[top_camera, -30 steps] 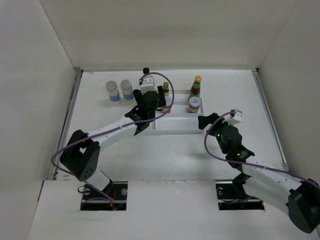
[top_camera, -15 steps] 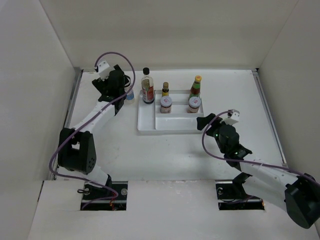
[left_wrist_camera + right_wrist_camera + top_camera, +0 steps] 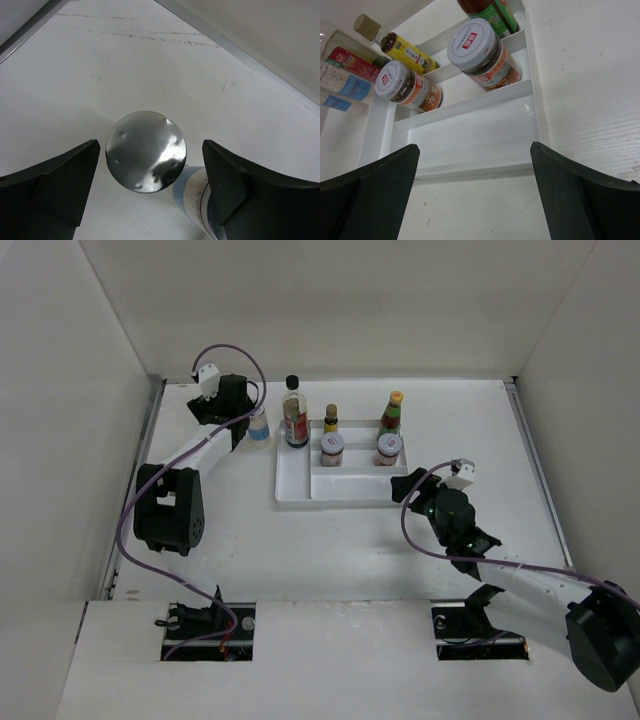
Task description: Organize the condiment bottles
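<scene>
My left gripper [image 3: 243, 412] [image 3: 150, 150] is open at the far left of the table, its fingers either side of a silver-lidded shaker [image 3: 146, 151] with gaps on both sides. A second blue-labelled shaker [image 3: 258, 428] [image 3: 192, 192] stands right beside it, against the right finger. At the back of the white tray [image 3: 340, 490] stand a tall black-capped bottle [image 3: 293, 415], a small yellow bottle [image 3: 330, 420], a red sauce bottle [image 3: 391, 412] and two pale-lidded jars [image 3: 332, 449] [image 3: 388, 447]. My right gripper [image 3: 405, 485] [image 3: 474, 147] is open and holds nothing, just short of the tray's near edge.
The tray's front compartment [image 3: 470, 135] holds nothing. White walls close in the table on three sides; a metal rail [image 3: 240, 50] at the foot of the wall runs close behind the shakers. The left arm's purple cable [image 3: 240, 350] arches above the wrist.
My left gripper left the tall bottle standing at the tray's back left, swung left to the shakers, and now sits over one of them. The right arm has hardly moved.
</scene>
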Motion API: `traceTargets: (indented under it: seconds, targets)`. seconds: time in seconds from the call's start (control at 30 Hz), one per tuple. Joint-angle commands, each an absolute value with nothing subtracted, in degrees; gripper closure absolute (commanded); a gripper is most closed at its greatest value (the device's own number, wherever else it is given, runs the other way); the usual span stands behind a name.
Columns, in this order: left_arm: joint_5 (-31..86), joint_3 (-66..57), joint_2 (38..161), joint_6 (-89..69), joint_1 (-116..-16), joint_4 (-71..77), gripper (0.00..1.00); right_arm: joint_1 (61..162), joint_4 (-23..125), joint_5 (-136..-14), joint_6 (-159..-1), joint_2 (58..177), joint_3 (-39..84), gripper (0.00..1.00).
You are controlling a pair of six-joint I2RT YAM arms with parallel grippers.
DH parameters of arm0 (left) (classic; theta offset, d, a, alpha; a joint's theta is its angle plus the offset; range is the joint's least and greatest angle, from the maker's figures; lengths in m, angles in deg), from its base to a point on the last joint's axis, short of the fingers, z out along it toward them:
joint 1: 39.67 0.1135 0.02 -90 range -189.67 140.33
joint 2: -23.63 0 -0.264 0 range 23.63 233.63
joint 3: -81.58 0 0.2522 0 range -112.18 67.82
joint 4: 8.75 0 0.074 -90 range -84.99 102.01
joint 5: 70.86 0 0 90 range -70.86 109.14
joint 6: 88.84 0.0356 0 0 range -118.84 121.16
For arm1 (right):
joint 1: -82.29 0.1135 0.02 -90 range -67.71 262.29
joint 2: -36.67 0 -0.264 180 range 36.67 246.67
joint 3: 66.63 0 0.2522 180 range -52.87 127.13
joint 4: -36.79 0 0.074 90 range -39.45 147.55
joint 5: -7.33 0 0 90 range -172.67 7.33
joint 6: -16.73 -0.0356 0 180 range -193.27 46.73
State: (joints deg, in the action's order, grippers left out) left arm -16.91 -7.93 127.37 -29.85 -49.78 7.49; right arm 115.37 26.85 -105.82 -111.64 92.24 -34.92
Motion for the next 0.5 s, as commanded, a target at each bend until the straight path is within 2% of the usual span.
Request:
traceTargets:
  seconds: [0.0,0.13,0.37,0.47]
  targets:
    - [-16.19,-11.02,127.59,-30.39,-49.21,7.21,0.17,115.9,23.66,-104.73,-110.98,92.3,-32.57,0.0]
    - [-15.76,-12.25,129.36,-30.31,-48.42,6.77,0.25,115.81,23.31,-104.29,-111.77,92.39,-33.18,0.0]
    - [-14.87,-6.73,126.12,-29.87,-47.63,2.82,0.64,115.37,23.48,-104.03,-111.77,91.33,-33.36,0.0]
    - [-17.5,0.99,118.23,-29.78,-47.62,-3.66,0.7,115.46,23.4,-104.73,-111.24,90.63,-33.53,0.0]
